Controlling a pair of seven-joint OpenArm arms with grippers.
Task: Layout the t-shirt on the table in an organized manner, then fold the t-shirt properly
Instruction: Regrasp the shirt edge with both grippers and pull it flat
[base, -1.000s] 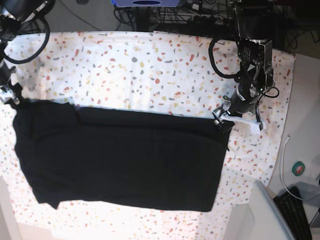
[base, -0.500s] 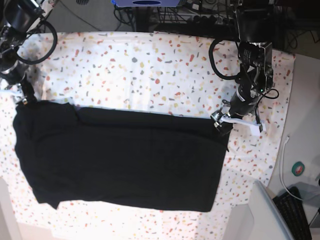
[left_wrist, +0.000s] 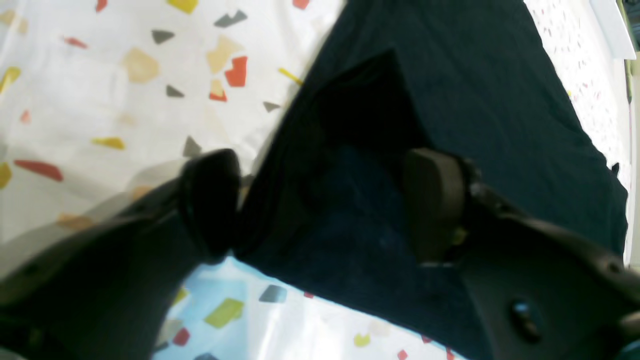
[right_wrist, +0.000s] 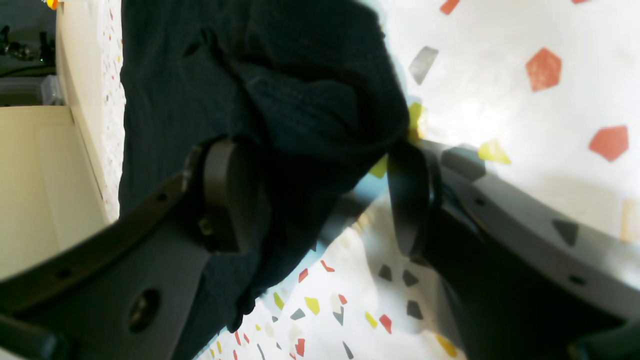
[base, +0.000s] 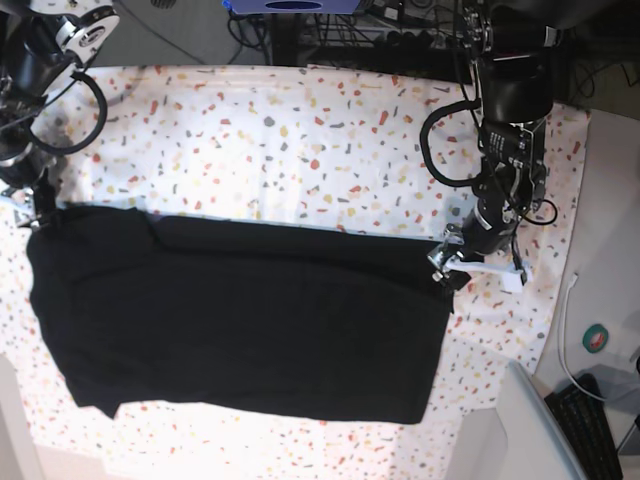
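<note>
The black t-shirt (base: 240, 320) lies folded into a wide flat rectangle on the flecked white table (base: 300, 130). My left gripper (base: 447, 268) is at the shirt's far right corner. In the left wrist view it (left_wrist: 320, 200) stands open, and the corner of the t-shirt (left_wrist: 450, 90) lies flat between its fingers (left_wrist: 430, 205). My right gripper (base: 35, 212) is at the far left corner. In the right wrist view it (right_wrist: 317, 197) is open too, with a bunched corner of the t-shirt (right_wrist: 310, 90) loose between the fingers (right_wrist: 225, 195). No print or label shows.
The table's right edge runs close to my left arm. Beyond that edge are a white cable (base: 565, 330), a round teal object (base: 598, 337), a grey-white bin (base: 530, 430) and a keyboard (base: 590, 430). Cables and dark equipment (base: 350, 30) line the far side.
Both grippers are open at the shirt's far corners, and the right one has just come down to its corner. The left gripper moved a little toward the near side, and the far right corner settled lower on the table.
</note>
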